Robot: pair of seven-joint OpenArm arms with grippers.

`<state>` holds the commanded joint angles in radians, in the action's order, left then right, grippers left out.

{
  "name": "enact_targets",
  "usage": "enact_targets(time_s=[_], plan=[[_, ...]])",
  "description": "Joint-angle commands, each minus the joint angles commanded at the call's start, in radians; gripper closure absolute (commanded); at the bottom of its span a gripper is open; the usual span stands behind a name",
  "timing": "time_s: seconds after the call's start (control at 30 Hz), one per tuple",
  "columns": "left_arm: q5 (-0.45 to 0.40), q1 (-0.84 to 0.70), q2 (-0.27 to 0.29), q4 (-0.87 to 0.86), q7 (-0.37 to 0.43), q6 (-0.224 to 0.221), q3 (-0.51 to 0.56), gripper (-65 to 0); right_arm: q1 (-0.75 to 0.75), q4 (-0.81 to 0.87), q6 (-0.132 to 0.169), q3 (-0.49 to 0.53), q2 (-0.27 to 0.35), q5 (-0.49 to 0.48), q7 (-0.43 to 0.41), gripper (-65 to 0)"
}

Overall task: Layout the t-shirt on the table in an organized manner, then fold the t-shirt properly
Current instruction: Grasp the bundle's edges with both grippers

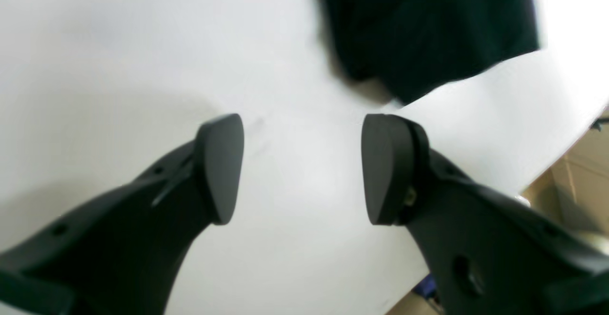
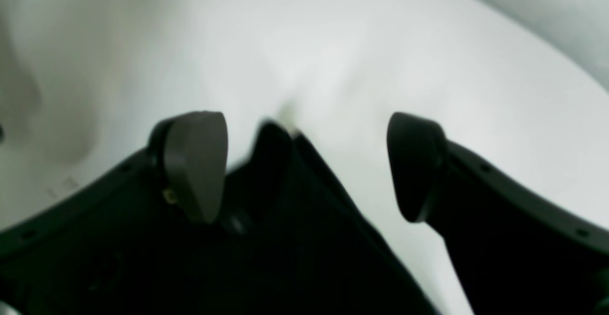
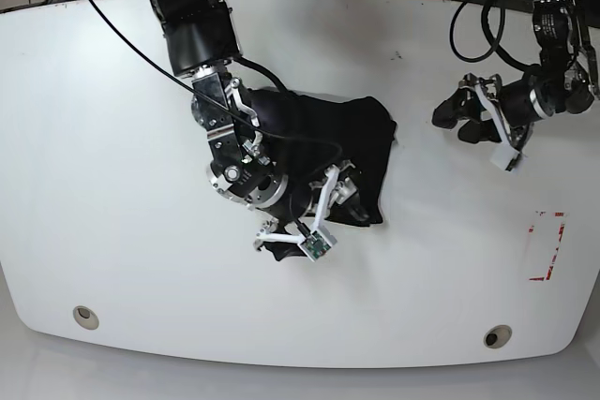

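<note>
The black t-shirt (image 3: 352, 133) lies crumpled in a heap at the middle of the white table (image 3: 112, 231); its graphic and text are hidden. My right gripper (image 3: 307, 213) hangs low over the heap's front edge. In the right wrist view it (image 2: 307, 167) is open, with a dark fold of the t-shirt (image 2: 285, 220) between the fingers and nothing pinched. My left gripper (image 3: 456, 119) is open and empty over bare table to the right of the shirt. In the left wrist view it (image 1: 303, 167) faces the table (image 1: 119, 44), with the t-shirt (image 1: 428, 29) ahead of the fingertips.
A red-marked patch (image 3: 547, 245) sits near the table's right edge. Two round grey holes (image 3: 85, 316) (image 3: 496, 336) lie near the front edge. Cables run along the back edge. The table's edge and the floor (image 1: 580, 182) show at the right of the left wrist view.
</note>
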<state>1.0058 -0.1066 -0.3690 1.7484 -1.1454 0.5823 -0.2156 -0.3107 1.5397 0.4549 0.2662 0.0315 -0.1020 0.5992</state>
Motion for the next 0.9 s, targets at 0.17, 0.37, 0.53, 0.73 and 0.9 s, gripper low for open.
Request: enact_targets(time_s=[0.17,0.37,0.53,0.73,0.9], plan=[[-0.021,0.051,0.055,0.012,0.000,0.000,0.091,-36.7,0.035,0.006,0.002,-0.106,0.018,-0.006,0.000,-49.3],[-0.189,0.115,0.155,0.008,0.003,0.000,0.227,-34.0,0.037,-0.020,0.044,-0.180,0.072,-0.008,0.000,-31.1],[-0.362,0.130,0.242,0.006,0.012,0.000,0.310,-17.9,-0.003,-0.110,0.132,-0.186,0.077,0.002,0.000,-20.0],[-0.539,0.126,0.296,0.005,0.063,0.000,0.410,-11.2,-0.017,-0.239,0.181,-0.186,0.077,0.002,-0.029,-15.1],[-0.591,0.106,0.315,-0.041,0.074,0.000,0.431,-11.2,-0.011,-0.338,0.184,-0.186,0.077,0.003,-0.124,-13.0]])
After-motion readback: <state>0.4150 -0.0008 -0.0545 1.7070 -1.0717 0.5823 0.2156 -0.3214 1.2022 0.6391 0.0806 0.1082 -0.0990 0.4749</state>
